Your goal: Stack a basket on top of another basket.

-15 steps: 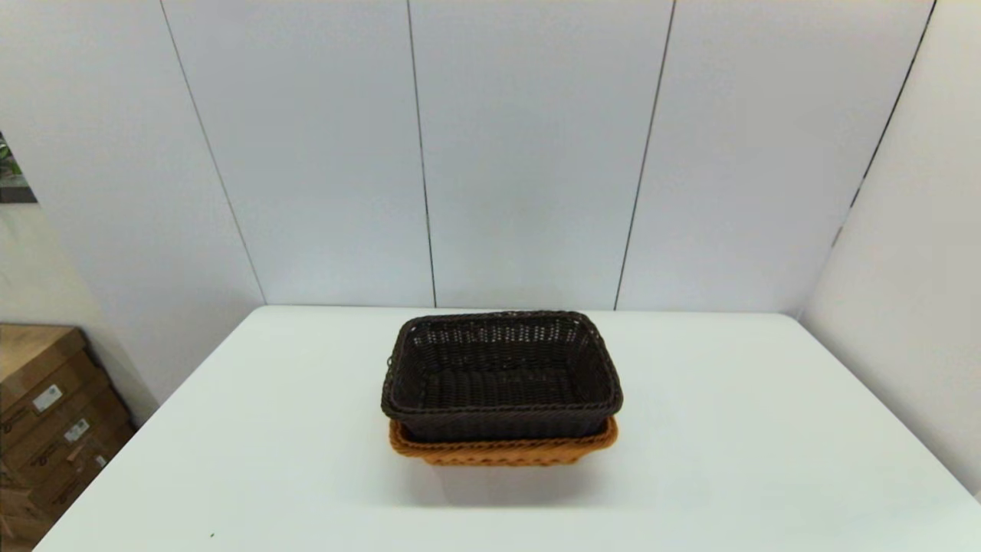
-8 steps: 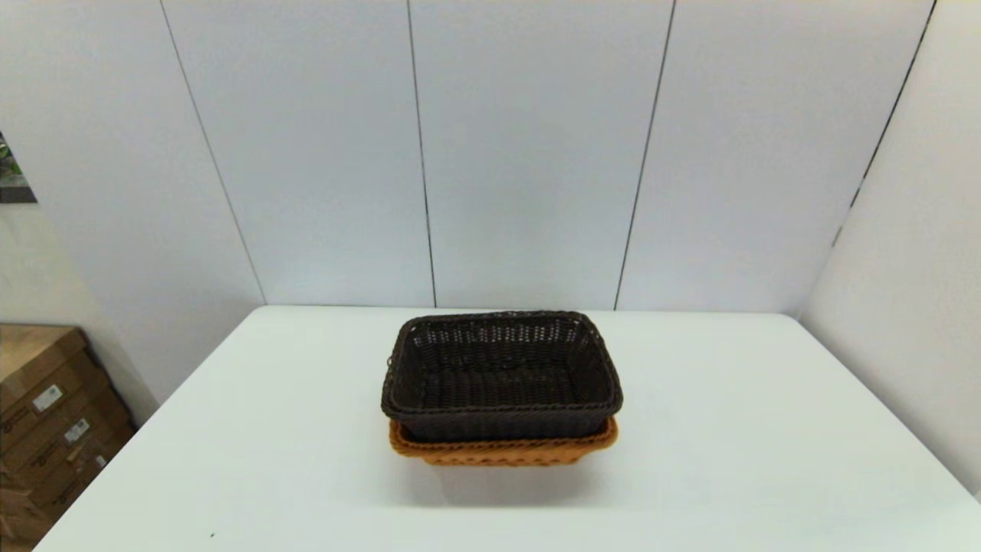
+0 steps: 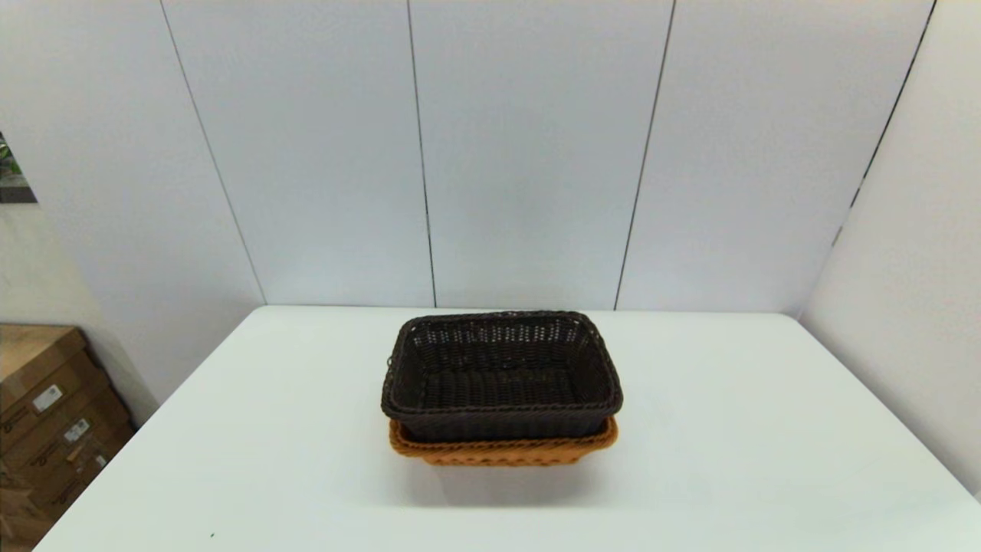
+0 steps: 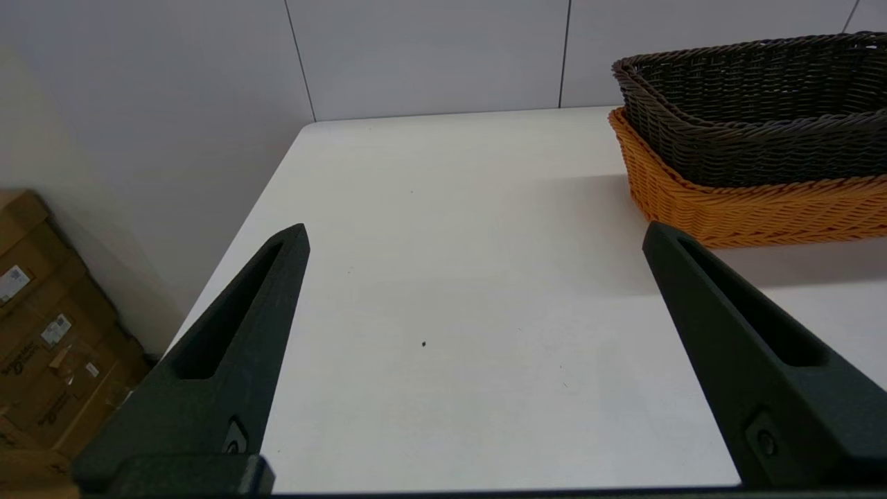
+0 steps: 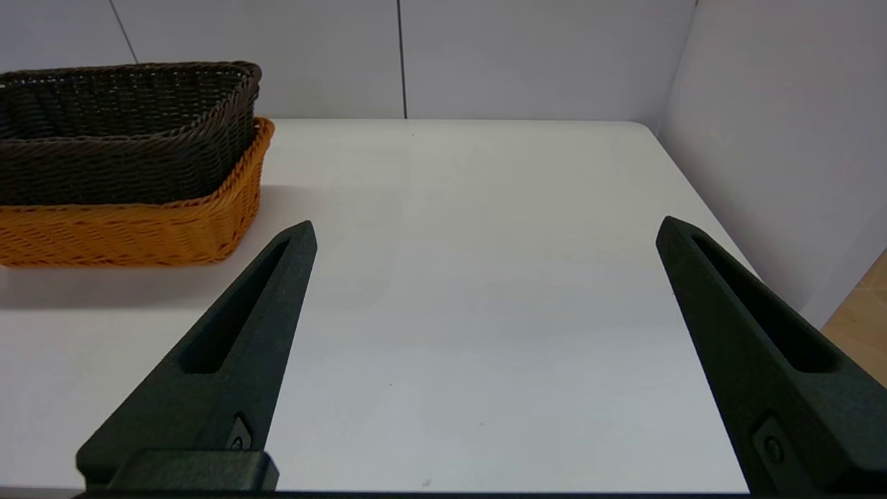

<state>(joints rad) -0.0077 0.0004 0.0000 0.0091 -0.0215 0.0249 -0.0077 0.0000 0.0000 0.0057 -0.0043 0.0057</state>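
The dark brown basket (image 3: pixel 502 376) sits nested in the orange-tan basket (image 3: pixel 502 451) at the middle of the white table (image 3: pixel 230 460); only the orange rim and front wall show beneath it. The left wrist view shows the dark basket (image 4: pixel 755 111) on the orange one (image 4: pixel 748 208), and the right wrist view shows the dark basket (image 5: pixel 125 132) over the orange one (image 5: pixel 132 229). My left gripper (image 4: pixel 475 235) is open, empty, back near the table's front left. My right gripper (image 5: pixel 485 229) is open, empty, near the front right. Neither arm shows in the head view.
Cardboard boxes (image 3: pixel 46 429) stand on the floor left of the table. White wall panels (image 3: pixel 529 153) close off the back and a side panel (image 3: pixel 904 307) runs along the right edge.
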